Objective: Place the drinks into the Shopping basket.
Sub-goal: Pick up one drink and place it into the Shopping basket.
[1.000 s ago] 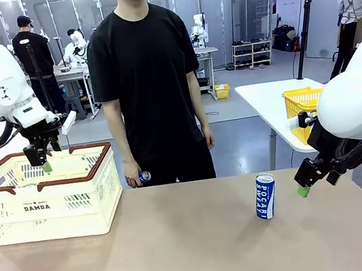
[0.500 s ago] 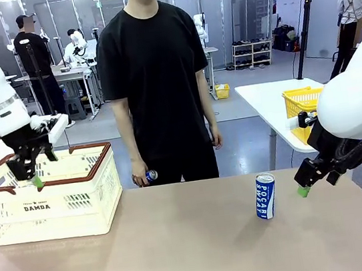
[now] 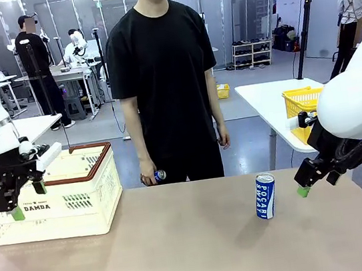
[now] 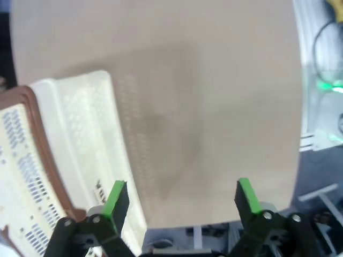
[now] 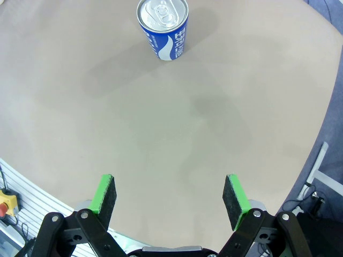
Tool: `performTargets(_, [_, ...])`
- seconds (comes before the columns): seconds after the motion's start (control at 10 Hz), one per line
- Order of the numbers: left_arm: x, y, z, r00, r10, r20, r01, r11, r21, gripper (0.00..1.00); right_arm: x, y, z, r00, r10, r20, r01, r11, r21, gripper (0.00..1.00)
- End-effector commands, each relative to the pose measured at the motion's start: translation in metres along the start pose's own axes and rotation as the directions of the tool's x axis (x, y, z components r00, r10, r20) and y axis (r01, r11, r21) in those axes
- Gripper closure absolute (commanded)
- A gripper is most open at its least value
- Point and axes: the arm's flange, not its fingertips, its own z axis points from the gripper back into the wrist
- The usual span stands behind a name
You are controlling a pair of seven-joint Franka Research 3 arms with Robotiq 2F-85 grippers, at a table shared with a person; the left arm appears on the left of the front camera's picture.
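Left gripper (image 3: 28, 199), wide and empty, has come away from above the Shopping basket (image 3: 76, 207) at nine o'clock on the surface (image 3: 183, 243), so one drop seems finished. Right gripper (image 3: 312, 182) waits wide beside the blue can (image 3: 265, 196) at three o'clock; the person's hand (image 3: 150, 176) brings another can (image 3: 160, 175).

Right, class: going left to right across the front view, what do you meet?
Cream-white slotted plastic basket → blue metal can in the person's hand → upright blue-and-white metal can → black green-padded right gripper.
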Motion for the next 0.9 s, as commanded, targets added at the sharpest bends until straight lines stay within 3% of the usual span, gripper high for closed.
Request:
performTargets(0.0, [-0.01, 0.0, 0.001, 0.997, -0.051, 0.055, 0.05, 0.999, 0.01, 0.0, 0.0, -0.001, 0.001, 1.0, 0.014, -0.003, -0.014, 1.0, 0.005, 0.0])
performTargets(0.1, [0.0, 0.0, 0.0, 1.0, 0.0, 0.0, 0.0, 1.0, 0.0, 0.0, 0.0, -0.001, 0.001, 1.0, 0.014, -0.003, -0.014, 1.0, 0.005, 0.0])
performTargets(0.5, [0.0, 0.0, 0.0, 1.0, 0.0, 0.0, 0.0, 1.0, 0.0, 0.0, 0.0, 0.0, 0.0, 1.0, 0.0, 0.0, 0.0, 1.0, 0.0, 0.0])
performTargets(0.8, [0.0, 0.0, 0.0, 1.0, 0.0, 0.0, 0.0, 1.0, 0.0, 0.0, 0.053, -0.006, -0.014, 0.999, 0.039, 0.011, -0.039, 0.999, -0.017, 0.0])
